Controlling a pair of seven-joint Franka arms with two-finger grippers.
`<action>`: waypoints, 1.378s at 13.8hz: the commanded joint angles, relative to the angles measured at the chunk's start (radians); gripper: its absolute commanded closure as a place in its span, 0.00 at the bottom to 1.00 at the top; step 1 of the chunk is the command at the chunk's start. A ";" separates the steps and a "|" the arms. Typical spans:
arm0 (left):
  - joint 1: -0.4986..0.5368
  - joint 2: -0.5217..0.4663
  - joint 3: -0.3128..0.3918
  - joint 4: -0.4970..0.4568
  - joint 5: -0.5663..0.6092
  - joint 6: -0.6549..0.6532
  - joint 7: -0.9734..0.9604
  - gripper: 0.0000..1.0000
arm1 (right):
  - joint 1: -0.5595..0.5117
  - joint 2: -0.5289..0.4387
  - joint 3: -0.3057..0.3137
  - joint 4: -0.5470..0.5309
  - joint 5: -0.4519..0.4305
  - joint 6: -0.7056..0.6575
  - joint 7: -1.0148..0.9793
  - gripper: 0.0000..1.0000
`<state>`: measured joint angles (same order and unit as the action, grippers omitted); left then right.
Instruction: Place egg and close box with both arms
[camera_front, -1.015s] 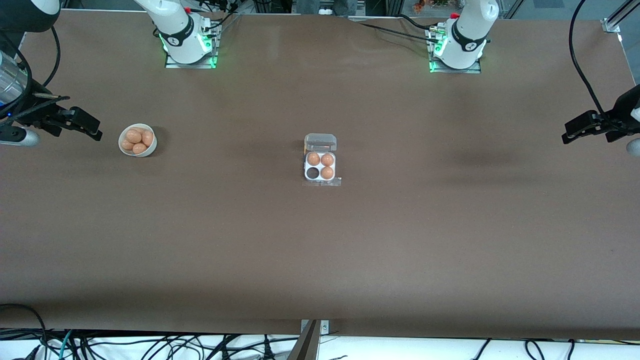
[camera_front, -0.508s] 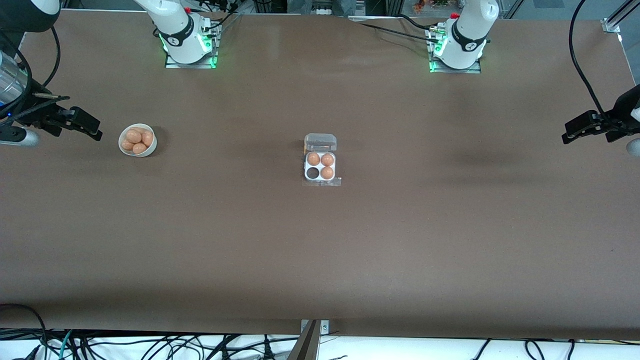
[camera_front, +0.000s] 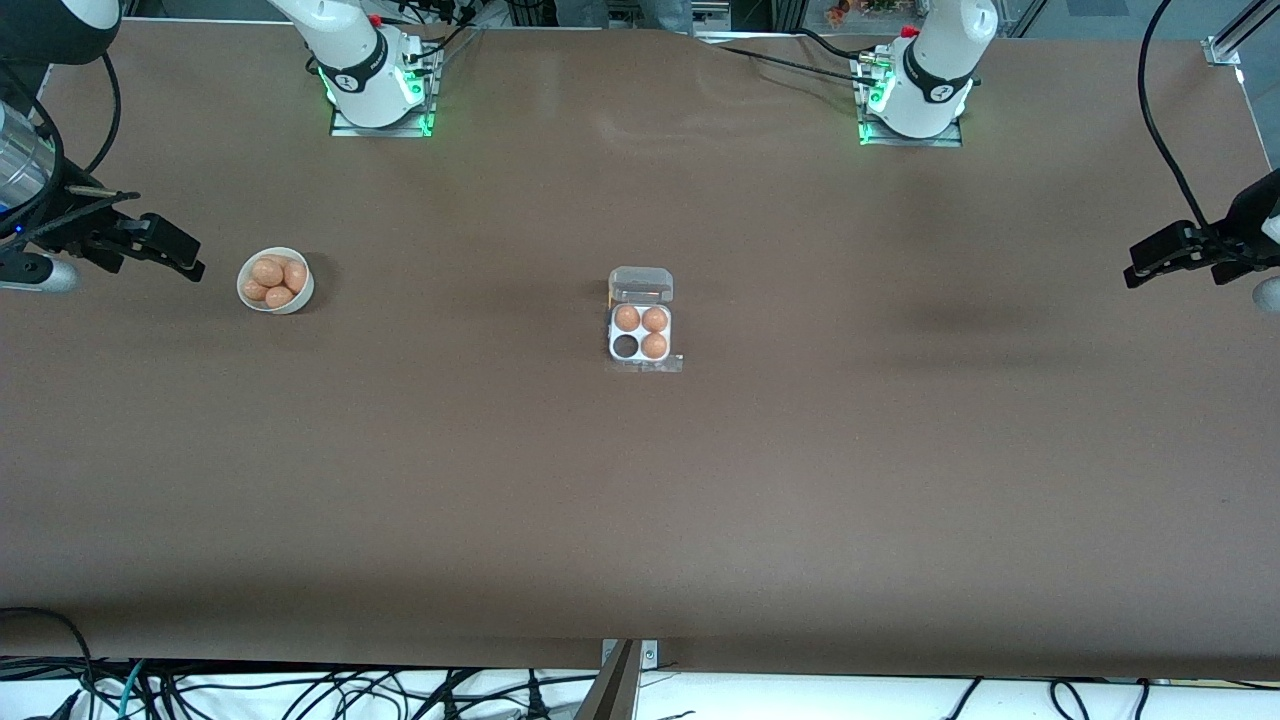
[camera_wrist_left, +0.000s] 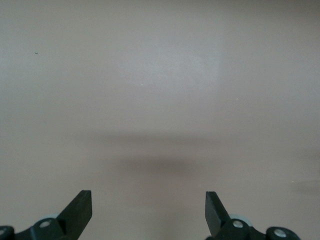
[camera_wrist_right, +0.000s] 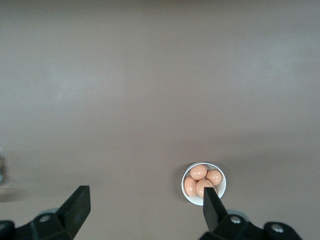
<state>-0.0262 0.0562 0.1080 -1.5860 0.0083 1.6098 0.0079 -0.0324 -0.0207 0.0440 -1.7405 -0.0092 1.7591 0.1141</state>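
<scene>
The clear egg box (camera_front: 640, 330) sits mid-table with its lid open. Three of its cells hold orange-brown eggs (camera_front: 641, 319); the cell nearest the front camera toward the right arm's end is empty. A white bowl (camera_front: 275, 281) holding several eggs (camera_front: 268, 271) stands toward the right arm's end; it also shows in the right wrist view (camera_wrist_right: 203, 183). My right gripper (camera_front: 165, 250) is open and empty, raised beside the bowl at the table's end. My left gripper (camera_front: 1160, 260) is open and empty, raised over bare table at the left arm's end.
The brown table (camera_front: 640, 500) carries only the box and the bowl. The arm bases (camera_front: 375, 85) stand along the table edge farthest from the front camera. Cables (camera_front: 300, 690) hang below the edge nearest the front camera.
</scene>
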 joint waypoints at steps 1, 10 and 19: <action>0.006 0.014 -0.004 0.032 0.012 -0.013 0.004 0.00 | -0.012 -0.012 0.013 -0.004 -0.005 -0.009 -0.008 0.00; 0.006 0.014 -0.004 0.034 0.013 -0.013 0.004 0.00 | -0.014 0.002 0.013 -0.007 -0.003 -0.007 -0.010 0.00; 0.006 0.014 -0.004 0.034 0.013 -0.011 0.004 0.00 | -0.018 0.148 0.005 -0.049 -0.025 -0.012 -0.045 0.00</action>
<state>-0.0261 0.0563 0.1080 -1.5848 0.0083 1.6098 0.0079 -0.0356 0.1112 0.0429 -1.7597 -0.0183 1.7187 0.0811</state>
